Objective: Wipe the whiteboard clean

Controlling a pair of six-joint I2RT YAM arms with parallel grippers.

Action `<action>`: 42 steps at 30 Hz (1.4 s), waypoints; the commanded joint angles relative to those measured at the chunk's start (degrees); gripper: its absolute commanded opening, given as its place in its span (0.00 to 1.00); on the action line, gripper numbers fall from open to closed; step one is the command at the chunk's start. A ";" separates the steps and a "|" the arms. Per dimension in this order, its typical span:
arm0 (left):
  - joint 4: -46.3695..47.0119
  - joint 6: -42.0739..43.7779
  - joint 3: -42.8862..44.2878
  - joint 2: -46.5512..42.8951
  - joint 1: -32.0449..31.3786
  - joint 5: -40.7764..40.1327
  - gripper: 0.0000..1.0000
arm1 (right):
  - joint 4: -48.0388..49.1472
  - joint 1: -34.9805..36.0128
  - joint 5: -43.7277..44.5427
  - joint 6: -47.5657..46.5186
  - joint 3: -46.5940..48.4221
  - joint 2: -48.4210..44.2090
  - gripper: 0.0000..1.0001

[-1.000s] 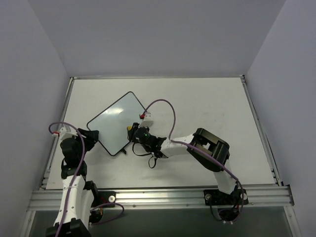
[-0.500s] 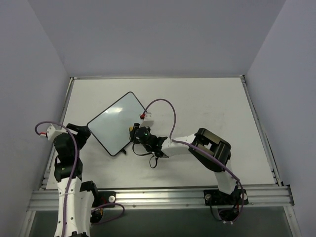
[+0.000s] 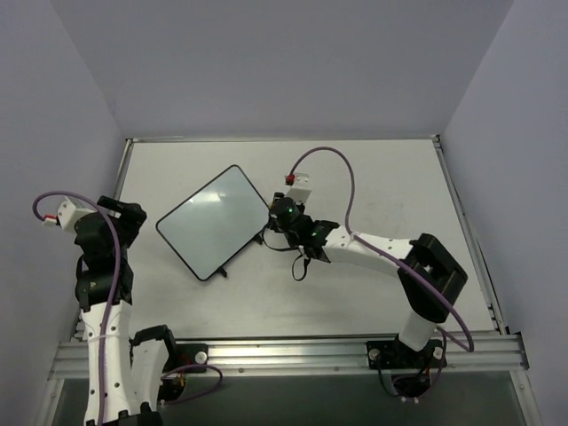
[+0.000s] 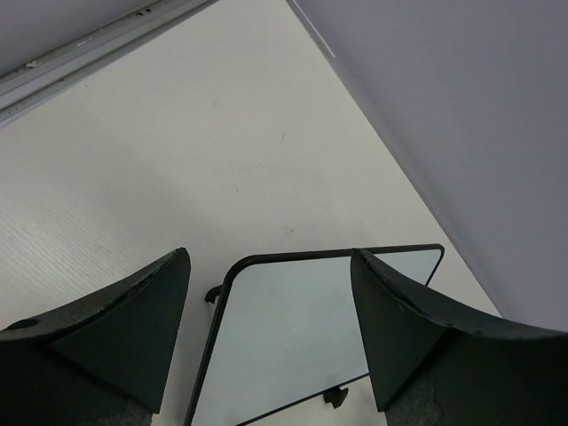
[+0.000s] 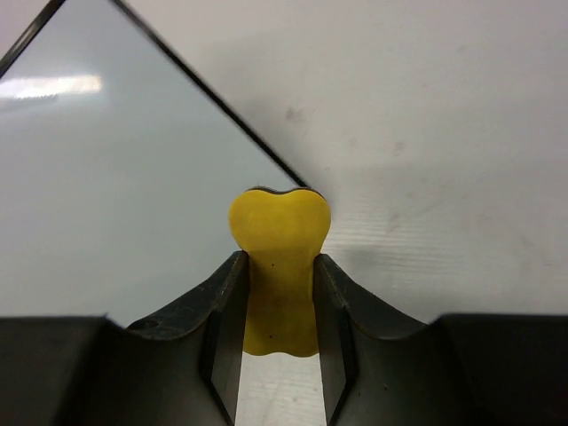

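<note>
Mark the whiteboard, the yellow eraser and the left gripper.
whiteboard (image 3: 213,222): top external view, middle of its white face.
yellow eraser (image 5: 280,226): right wrist view, its wide upper end.
left gripper (image 4: 268,254): left wrist view, midway between its open jaws.

You are looking at the whiteboard lying flat on the left half of the worktop, turned so that its corners are pointing toward the sides. The left end effector is hanging to the left of the board, over the worktop's left edge and apart from the board. The right end effector is sitting at the board's right corner, gripping the eraser between its fingers, with the eraser's far end lying over the board's rim.
</note>
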 commanded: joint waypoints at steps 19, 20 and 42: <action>-3.24 6.14 15.67 13.16 -0.03 9.17 0.83 | -15.69 -20.79 3.05 4.83 -15.61 -9.23 0.17; -3.15 6.14 15.59 13.08 -0.03 9.17 0.83 | -15.34 -20.79 3.13 4.92 -15.79 -8.96 0.21; -3.59 8.86 18.22 15.62 0.06 18.21 0.84 | -23.25 -21.05 2.43 -4.38 -3.76 -23.35 1.00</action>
